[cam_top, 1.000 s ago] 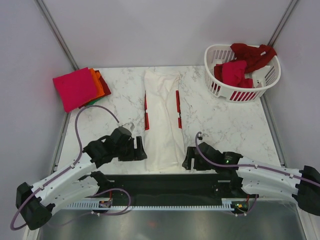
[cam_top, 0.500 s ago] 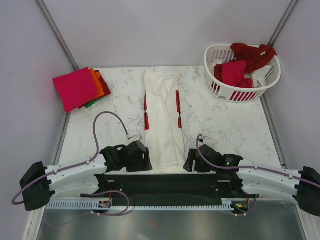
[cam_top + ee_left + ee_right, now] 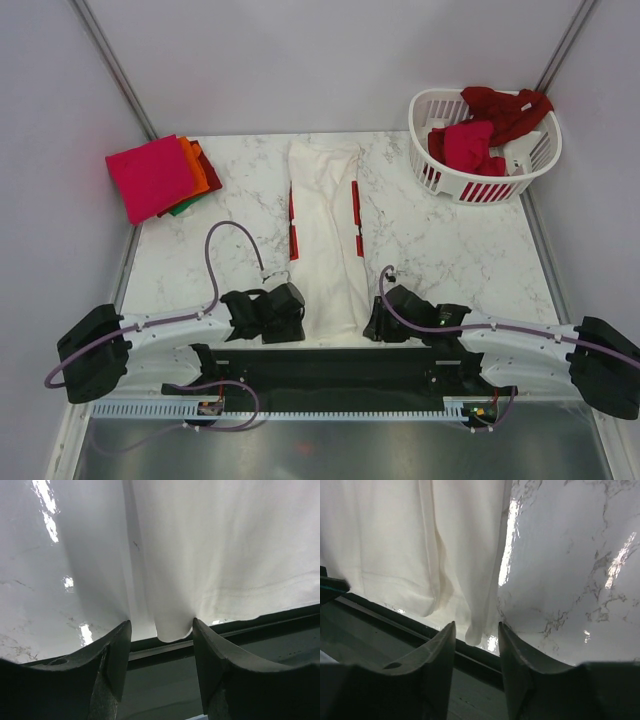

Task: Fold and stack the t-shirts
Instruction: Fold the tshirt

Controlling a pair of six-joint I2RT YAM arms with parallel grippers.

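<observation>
A cream-white t-shirt [image 3: 326, 230] lies folded into a long strip down the middle of the marble table, red trim at its sides. My left gripper [image 3: 297, 318] is open at its near left corner; that hem corner [image 3: 172, 630] sits between the jaws. My right gripper [image 3: 369, 325] is open at the near right corner; that cloth fold [image 3: 479, 630] hangs between the jaws. A stack of folded t-shirts [image 3: 155, 176], magenta on top with orange, green and dark red below, lies at the far left. Red t-shirts [image 3: 480, 135] fill the basket.
A white slatted laundry basket [image 3: 520, 170] stands at the far right. The dark metal rail [image 3: 330, 365] of the table's near edge runs just below both grippers. Grey walls close in the table at the back and sides.
My left gripper has moved right and toward the near edge, to the shirt's near left corner. My right gripper has shifted slightly left to the near right corner. The shirt has not moved.
</observation>
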